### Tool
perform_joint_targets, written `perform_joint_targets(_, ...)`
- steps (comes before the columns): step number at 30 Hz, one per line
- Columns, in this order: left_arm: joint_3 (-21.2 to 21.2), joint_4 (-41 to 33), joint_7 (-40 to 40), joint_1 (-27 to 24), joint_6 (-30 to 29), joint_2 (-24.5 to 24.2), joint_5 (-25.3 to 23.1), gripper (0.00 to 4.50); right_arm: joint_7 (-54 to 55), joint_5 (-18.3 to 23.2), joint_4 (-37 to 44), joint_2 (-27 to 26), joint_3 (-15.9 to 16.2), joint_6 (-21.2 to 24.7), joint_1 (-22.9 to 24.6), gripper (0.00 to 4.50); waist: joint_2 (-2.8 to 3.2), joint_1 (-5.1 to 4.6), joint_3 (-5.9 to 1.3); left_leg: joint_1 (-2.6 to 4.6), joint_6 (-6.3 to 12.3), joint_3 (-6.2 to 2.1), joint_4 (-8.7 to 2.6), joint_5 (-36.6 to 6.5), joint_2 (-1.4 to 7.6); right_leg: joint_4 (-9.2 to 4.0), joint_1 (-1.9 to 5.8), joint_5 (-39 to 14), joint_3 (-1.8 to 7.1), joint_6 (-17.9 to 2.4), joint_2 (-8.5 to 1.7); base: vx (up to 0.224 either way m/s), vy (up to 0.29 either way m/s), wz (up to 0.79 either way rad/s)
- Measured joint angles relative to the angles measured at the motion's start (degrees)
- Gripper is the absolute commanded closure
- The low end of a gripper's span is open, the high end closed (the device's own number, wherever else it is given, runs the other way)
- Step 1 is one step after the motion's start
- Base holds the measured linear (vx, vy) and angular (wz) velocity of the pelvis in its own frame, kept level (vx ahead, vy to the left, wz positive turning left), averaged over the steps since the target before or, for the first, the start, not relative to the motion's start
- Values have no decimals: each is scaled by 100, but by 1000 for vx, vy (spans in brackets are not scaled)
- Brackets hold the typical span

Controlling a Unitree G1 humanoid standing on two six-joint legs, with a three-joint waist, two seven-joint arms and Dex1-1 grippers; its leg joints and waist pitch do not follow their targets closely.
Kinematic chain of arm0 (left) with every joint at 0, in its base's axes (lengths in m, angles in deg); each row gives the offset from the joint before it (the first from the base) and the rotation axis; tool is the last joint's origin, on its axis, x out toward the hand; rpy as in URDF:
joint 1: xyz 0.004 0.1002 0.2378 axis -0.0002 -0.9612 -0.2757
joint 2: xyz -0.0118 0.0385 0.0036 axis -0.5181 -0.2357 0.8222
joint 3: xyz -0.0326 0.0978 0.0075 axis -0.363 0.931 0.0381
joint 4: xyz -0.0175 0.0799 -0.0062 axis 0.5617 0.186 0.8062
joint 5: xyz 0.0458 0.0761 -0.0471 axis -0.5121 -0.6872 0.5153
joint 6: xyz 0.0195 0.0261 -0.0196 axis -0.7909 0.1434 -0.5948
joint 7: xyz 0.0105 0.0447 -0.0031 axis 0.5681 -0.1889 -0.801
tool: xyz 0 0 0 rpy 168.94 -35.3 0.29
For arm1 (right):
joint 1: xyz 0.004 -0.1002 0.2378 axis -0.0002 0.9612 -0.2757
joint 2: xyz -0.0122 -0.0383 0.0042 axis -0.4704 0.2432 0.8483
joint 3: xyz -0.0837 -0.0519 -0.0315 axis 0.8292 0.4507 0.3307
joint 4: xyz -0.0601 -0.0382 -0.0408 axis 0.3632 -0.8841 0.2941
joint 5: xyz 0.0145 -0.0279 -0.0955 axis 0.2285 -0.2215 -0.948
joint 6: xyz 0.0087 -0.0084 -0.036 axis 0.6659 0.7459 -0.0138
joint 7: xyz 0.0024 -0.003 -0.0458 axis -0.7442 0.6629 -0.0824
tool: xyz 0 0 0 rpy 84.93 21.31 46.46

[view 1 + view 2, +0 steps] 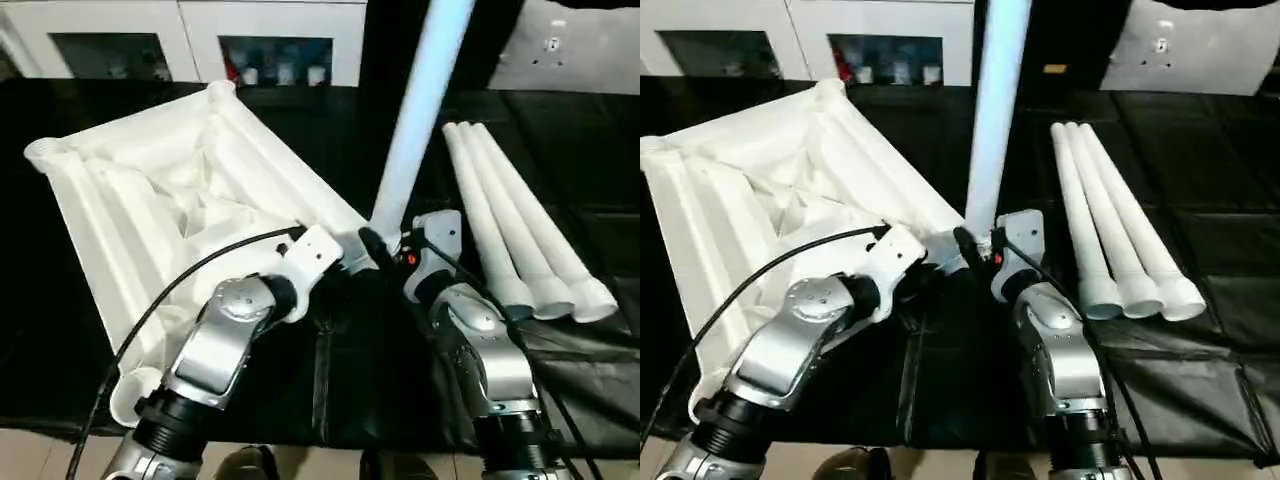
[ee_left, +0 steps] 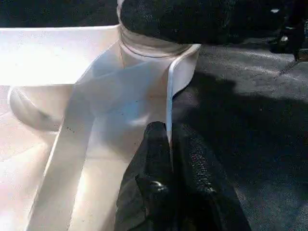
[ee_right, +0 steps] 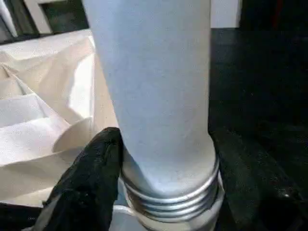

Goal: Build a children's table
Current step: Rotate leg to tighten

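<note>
The children's table top [image 1: 150, 190] lies upside down on the black work table, ribs facing up. My left gripper [image 2: 169, 144] is shut on the thin rim wall of the top, right beside the near-right corner socket [image 2: 154, 48]. One white leg [image 1: 415, 130] stands upright in that socket, its threaded end [image 3: 168, 202] showing at the socket mouth. My right gripper [image 1: 383, 248] is opening around the base of this leg, with one black finger [image 3: 96, 168] at its side. Three more legs [image 1: 520, 240] lie side by side to the right.
The black-covered work table [image 1: 350, 370] ends at its front edge just beyond my forearms, with pale floor below. White cabinets with glass doors [image 1: 275, 50] stand behind the table. A black cable [image 1: 150, 315] loops along my left arm over the table top.
</note>
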Motion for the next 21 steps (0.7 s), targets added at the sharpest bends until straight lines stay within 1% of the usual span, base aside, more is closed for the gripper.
perform_joint_targets(1,15,-1,-22,6,27,-39,2,450,-55,17,0,10,0,-4,0,109,0,-1,0,0,1,-1,-3,1,1,0,-2,0,-2,0,1,0,0,0)
perform_joint_targets(2,21,-1,-63,18,60,-94,5,450,-163,34,-1,74,0,-28,0,90,4,-1,2,0,1,-2,-4,2,3,0,-2,-1,-6,1,1,0,0,0)
perform_joint_targets(3,28,-1,-103,34,92,-147,6,450,-251,44,-6,123,2,-45,0,90,7,-1,4,-1,0,-3,-4,1,3,0,-3,-1,-7,1,1,0,0,0)
perform_joint_targets(4,33,0,-165,47,130,-209,7,450,-348,67,-12,176,14,-67,1,77,10,-7,6,-2,0,-3,-4,1,3,0,-5,-1,-6,1,1,0,0,0)
perform_joint_targets(5,36,8,-280,55,226,-309,20,450,-520,102,-19,299,50,-104,1,65,12,-10,8,-9,-1,-3,-4,1,3,0,-10,0,-6,1,1,0,0,0)
perform_joint_targets(6,39,16,-372,55,302,-382,27,450,-672,137,-23,395,79,-124,1,65,12,-11,8,-14,-1,-3,-3,1,3,0,-13,0,-6,0,1,0,0,0)
perform_joint_targets(8,37,57,-589,54,512,-616,105,450,-1084,221,-50,710,136,-207,0,34,11,-15,10,-25,14,-4,0,10,3,0,-20,0,-7,0,1,0,0,0)
perform_joint_targets(10,31,99,-776,54,700,-787,192,450,-1466,336,-65,932,142,-287,-4,28,11,-12,10,-40,25,-8,1,17,4,0,-31,1,-11,-1,1,0,0,0)
perform_joint_targets(12,39,146,-1088,53,971,-1044,266,450,-2038,470,-70,1241,208,-330,-82,6,11,-3,10,-54,30,-11,11,18,5,4,-41,1,-15,-1,1,0,0,0)
perform_joint_targets(15,41,175,-1628,37,1314,-1476,401,450,-2934,668,-69,1821,245,-312,-239,6,10,35,10,-61,36,-17,27,15,5,4,-37,1,-17,-2,1,0,0,0)
perform_joint_targets(16,41,191,-1739,36,1377,-1528,437,450,-3110,692,-69,1904,247,-306,-244,6,10,43,10,-61,38,-18,31,13,5,4,-34,1,-17,-2,1,0,0,0)
perform_joint_targets(18,49,221,-1971,37,1496,-1639,473,450,-3515,764,-74,2057,379,-301,-250,6,10,47,10,-61,42,-17,39,10,5,5,-30,2,-15,-3,-1,0,0,0)
perform_joint_targets(20,122,259,-2251,42,1708,-1821,565,450,-3981,778,-184,2325,616,-307,-359,6,10,49,11,-60,44,-18,46,10,5,6,-26,4,-16,-6,-1,0,0,0)
perform_joint_targets(21,133,296,-2361,45,1796,-1881,598,450,-4160,781,-247,2438,655,-311,-413,6,9,60,10,-56,44,-18,47,10,5,6,-22,5,-16,-8,-2,0,0,0)
